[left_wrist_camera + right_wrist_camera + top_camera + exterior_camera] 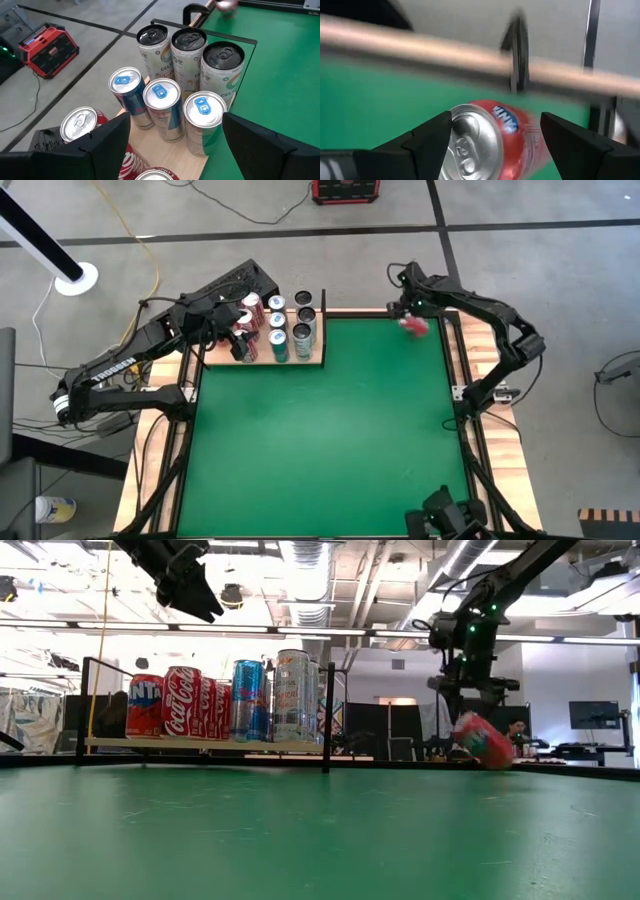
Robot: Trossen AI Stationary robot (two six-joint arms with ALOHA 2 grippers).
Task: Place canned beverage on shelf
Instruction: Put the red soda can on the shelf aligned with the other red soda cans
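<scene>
Lying tilted between the right end effector's (495, 132) spread fingers, red can (495, 142).

I see a green felt bench (320, 440) and a pale wood-grain shelf (165, 152). On it: red cans with white script (181, 702), blue-and-silver cans (161, 107), and white patterned cans with black tops (221, 67). Near the far edge is a red can (487, 142) with a silver top.
</scene>
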